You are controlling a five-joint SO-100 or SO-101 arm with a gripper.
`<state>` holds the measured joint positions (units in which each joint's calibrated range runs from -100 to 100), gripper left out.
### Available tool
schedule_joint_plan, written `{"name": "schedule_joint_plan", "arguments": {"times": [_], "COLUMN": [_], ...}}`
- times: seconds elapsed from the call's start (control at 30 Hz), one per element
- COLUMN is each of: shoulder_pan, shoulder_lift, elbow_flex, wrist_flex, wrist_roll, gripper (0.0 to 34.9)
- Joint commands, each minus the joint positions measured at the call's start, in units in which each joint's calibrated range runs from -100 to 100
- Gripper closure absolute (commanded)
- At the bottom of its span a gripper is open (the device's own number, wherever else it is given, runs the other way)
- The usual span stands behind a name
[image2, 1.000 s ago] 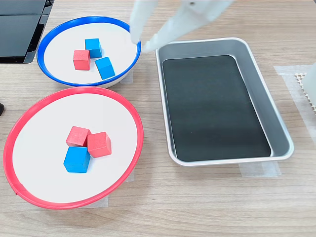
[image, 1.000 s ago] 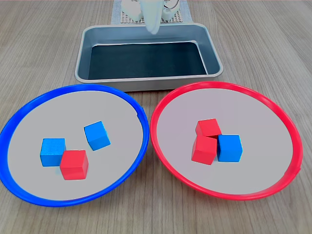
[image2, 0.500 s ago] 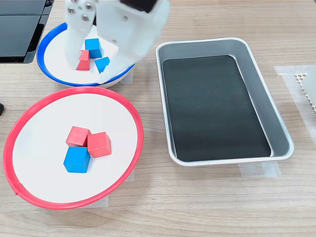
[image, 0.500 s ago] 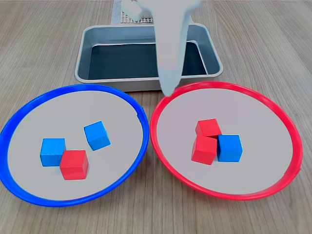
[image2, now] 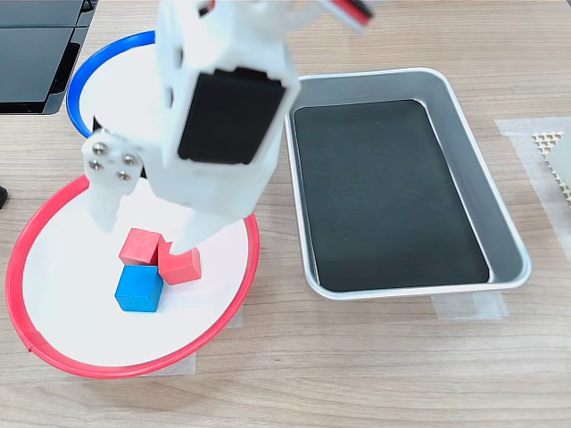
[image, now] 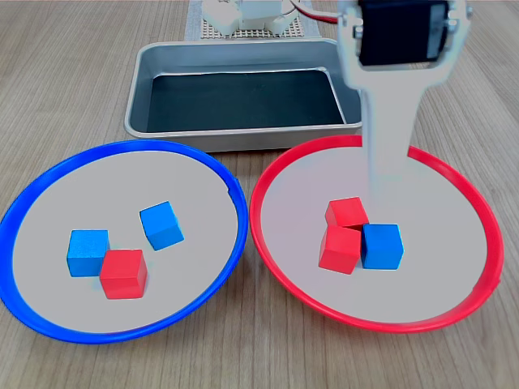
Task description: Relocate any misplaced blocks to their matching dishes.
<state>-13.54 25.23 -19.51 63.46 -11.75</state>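
The white claw [image2: 147, 227], jaws spread w/ nothing held, is hung over the red-rimmed round plate [image2: 36, 241] straddling the red cubes [image2: 141, 247], presumably to reach the misplaced small matte blue cube [image2: 138, 288] just near of them.

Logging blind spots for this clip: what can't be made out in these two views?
- Blue plate, second exterior view: the arm covers most of it, its cubes unseen.
- Gripper, first exterior view: blurred, so fingers cannot be told apart.
- Red cube, second exterior view: partly behind a fingertip; contact unclear.
- Blue plate, first exterior view: left rim cropped.
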Motion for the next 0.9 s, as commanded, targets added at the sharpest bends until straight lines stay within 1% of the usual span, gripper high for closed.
{"name": "schedule_joint_plan", "arguments": {"times": [0.0,0.33,0.6,0.87], "shoulder_pan": [-0.4,-0.9,-1.8,-2.2], "shoulder_lift": [1.7,7.7,9.5,11.7], "elbow_flex": [-5.2,-10.7,-11.2,-12.9], "wrist_flex": [0.8,1.0,1.0,1.5], "wrist_roll": [-0.2,0.2,0.3,-0.1], "gripper": [20.1,18.9,18.6,17.5]}}
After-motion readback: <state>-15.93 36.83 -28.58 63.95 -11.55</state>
